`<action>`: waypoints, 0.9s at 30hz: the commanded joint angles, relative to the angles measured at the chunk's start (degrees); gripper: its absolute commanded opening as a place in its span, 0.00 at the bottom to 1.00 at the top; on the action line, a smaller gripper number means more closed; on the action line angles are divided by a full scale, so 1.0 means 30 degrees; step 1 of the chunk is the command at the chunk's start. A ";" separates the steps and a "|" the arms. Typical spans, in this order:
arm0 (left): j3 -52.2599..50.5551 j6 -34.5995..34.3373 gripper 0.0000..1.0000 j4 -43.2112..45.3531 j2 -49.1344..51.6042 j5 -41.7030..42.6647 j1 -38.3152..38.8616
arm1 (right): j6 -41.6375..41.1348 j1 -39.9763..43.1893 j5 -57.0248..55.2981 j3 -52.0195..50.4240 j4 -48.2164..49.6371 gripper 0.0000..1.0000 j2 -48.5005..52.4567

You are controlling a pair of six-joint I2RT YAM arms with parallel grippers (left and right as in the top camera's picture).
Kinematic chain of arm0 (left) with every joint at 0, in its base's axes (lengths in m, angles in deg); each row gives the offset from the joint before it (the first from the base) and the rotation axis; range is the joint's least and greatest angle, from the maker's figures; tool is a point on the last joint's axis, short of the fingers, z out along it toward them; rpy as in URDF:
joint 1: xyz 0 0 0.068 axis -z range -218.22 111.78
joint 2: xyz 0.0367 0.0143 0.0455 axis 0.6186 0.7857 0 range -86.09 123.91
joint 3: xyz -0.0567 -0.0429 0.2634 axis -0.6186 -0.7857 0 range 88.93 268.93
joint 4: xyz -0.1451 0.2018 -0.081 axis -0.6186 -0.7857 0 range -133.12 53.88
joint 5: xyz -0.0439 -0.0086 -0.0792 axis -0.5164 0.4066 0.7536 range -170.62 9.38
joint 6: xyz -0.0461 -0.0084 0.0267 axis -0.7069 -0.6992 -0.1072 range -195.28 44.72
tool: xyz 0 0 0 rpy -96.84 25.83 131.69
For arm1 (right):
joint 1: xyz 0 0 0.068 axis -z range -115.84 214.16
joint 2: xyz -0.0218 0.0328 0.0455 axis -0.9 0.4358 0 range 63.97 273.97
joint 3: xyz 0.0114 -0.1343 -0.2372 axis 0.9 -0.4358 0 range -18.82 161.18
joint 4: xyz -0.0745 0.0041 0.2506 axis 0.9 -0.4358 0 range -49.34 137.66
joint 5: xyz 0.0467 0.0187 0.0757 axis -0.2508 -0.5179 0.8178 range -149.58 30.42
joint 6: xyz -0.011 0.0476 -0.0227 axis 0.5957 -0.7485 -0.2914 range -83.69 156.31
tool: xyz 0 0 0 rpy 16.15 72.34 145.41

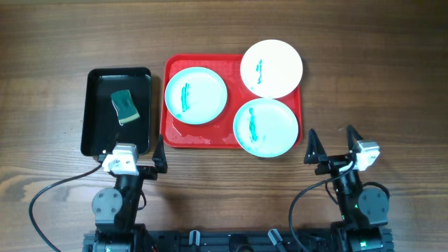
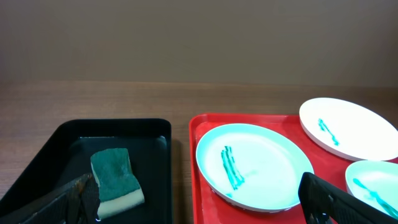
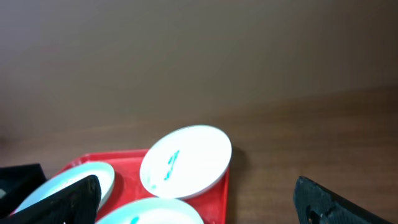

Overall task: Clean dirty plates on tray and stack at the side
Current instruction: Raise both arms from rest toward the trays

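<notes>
The red tray (image 1: pixel 170 70) holds three plates, each with a green smear. A pale turquoise plate (image 1: pixel 196 95) lies at its left, another turquoise plate (image 1: pixel 265 127) at its front right, and a white plate (image 1: pixel 271 68) at its back right, over the rim. My left gripper (image 1: pixel 135 152) is open and empty, in front of the black tray. My right gripper (image 1: pixel 331 146) is open and empty, right of the red tray's front corner. The left wrist view shows the left turquoise plate (image 2: pixel 254 166) and the white plate (image 2: pixel 348 128). The right wrist view shows the white plate (image 3: pixel 186 161).
A smaller black tray (image 1: pixel 94 112) stands left of the red tray with a green and white sponge (image 1: pixel 125 107) in it; the sponge also shows in the left wrist view (image 2: pixel 115 183). Bare wooden table lies right of the red tray and along the front.
</notes>
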 commanded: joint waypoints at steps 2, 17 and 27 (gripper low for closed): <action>-0.0189 0.0372 1.00 0.0444 -0.0153 0.0299 0.0073 | 0.0248 -0.0080 -0.0131 -0.0015 0.0510 1.00 -0.0087; 0.3184 0.0350 1.00 -0.0488 0.0488 0.0073 0.0066 | 0.1428 -0.0073 0.2353 0.2412 0.0670 1.00 0.0372; 1.0564 0.0291 1.00 -0.5544 0.6368 -0.0058 0.0066 | 0.2259 -0.0073 0.4925 0.8116 -0.0029 1.00 0.7249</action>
